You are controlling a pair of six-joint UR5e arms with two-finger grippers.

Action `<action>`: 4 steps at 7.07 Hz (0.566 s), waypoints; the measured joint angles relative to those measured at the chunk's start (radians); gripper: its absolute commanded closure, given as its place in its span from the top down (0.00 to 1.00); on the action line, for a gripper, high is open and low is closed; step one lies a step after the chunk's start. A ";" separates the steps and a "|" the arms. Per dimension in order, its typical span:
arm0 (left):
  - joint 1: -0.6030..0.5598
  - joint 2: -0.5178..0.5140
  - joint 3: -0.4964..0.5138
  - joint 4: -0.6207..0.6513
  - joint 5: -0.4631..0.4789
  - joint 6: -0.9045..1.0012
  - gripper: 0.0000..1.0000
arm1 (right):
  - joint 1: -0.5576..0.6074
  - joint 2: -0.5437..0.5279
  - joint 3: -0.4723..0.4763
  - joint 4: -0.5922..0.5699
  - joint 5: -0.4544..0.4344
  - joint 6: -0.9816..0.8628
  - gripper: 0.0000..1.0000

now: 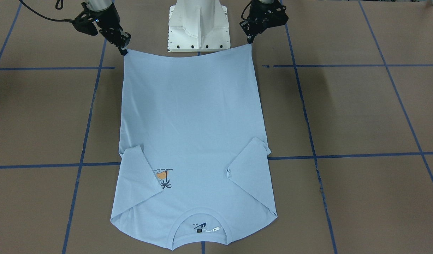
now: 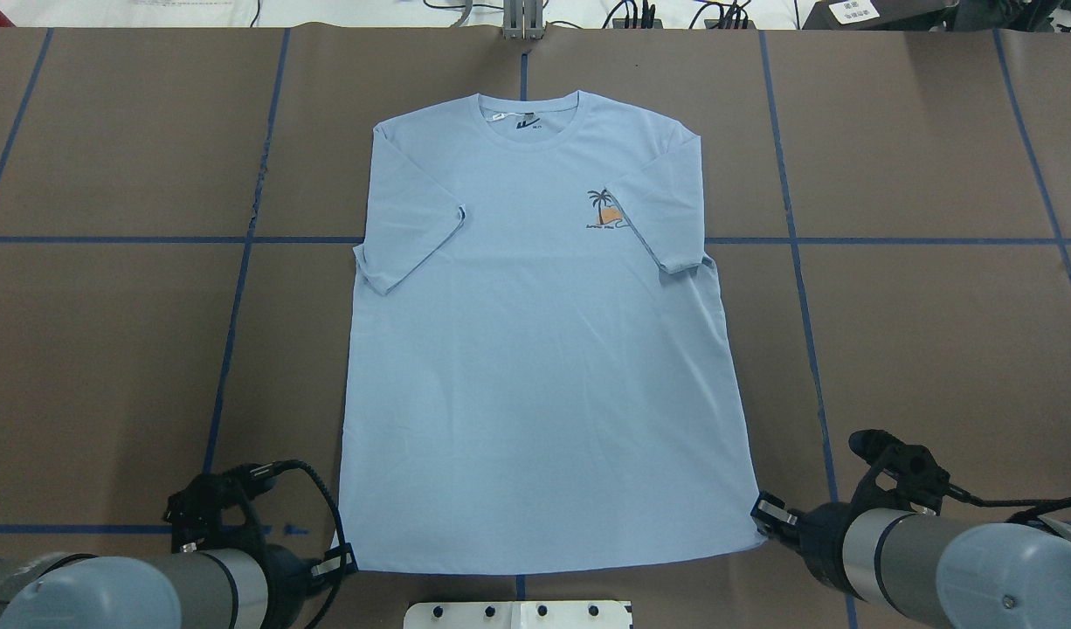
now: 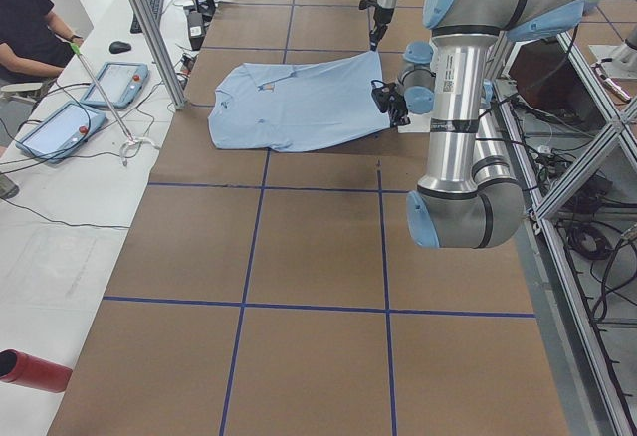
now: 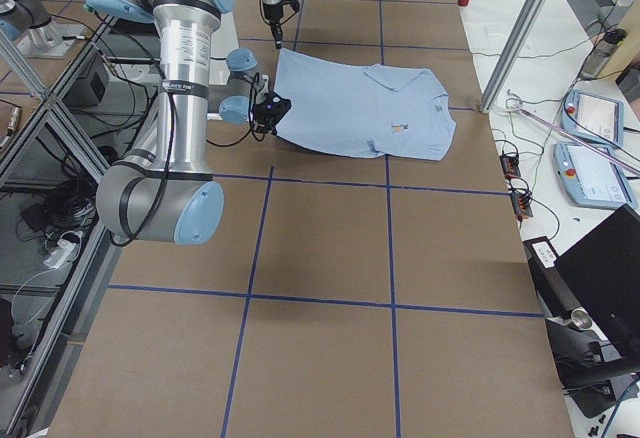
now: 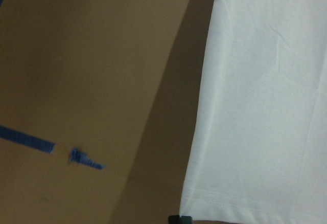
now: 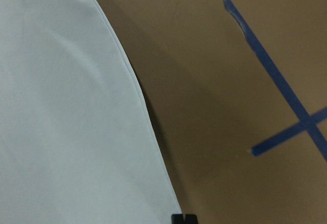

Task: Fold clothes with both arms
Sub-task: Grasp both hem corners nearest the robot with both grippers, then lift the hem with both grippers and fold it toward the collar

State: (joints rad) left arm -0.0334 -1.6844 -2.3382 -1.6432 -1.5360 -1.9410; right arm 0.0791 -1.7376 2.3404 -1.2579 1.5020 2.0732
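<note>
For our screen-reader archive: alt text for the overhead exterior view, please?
A light blue T-shirt lies face up on a brown table with blue tape lines, collar away from the robot, both sleeves folded inward. The left arm and right arm reach in from the bottom corners, their jaws gripping the hem's two corners.

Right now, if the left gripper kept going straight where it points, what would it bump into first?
The left gripper holds the T-shirt's bottom corner, so it would likely press that cloth onto the brown table just beneath; its exact tilt is unclear.
</note>
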 measured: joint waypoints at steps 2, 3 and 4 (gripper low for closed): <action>0.015 -0.001 -0.080 0.039 0.001 -0.022 0.00 | -0.003 -0.044 0.076 0.000 0.034 0.024 0.00; -0.024 -0.024 -0.095 0.044 -0.002 0.014 0.00 | 0.061 -0.044 0.088 0.001 0.037 -0.001 0.00; -0.085 -0.066 -0.079 0.046 -0.003 0.096 0.00 | 0.140 -0.007 0.069 0.000 0.042 -0.065 0.00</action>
State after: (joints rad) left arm -0.1181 -1.7507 -2.4169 -1.5977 -1.5391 -1.8447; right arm 0.2196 -1.7449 2.4096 -1.2578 1.5438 2.0080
